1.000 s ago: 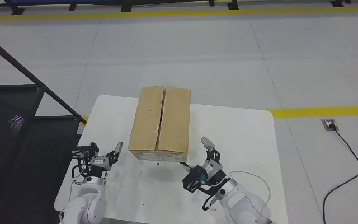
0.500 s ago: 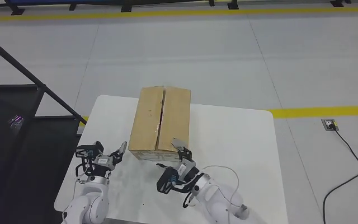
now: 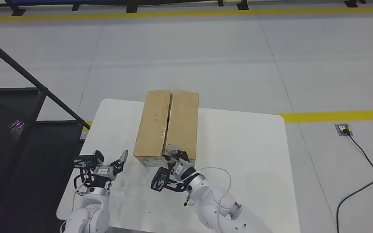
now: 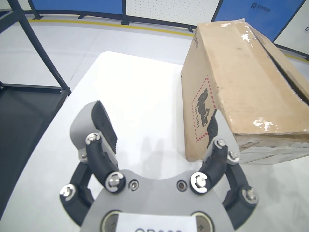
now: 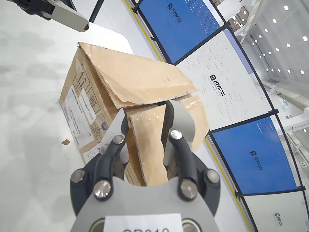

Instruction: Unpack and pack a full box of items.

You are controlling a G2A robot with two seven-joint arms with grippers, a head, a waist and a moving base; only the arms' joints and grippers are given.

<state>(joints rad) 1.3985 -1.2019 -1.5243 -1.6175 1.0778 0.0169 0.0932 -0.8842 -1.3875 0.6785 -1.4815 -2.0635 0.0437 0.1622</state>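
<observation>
The box (image 5: 144, 78) has its near flap inside the parted right pincer (image 5: 146, 111).

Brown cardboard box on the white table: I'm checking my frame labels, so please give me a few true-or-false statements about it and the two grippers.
1. The brown cardboard box stands on the white table. True.
2. The left gripper is shut on the box's corner. False: it is open beside the near corner, holding nothing.
3. The right gripper is at a top flap at the box's near end. True.
4. The box's top flaps are folded right back. False: they lie nearly closed, meeting at a middle seam.
</observation>
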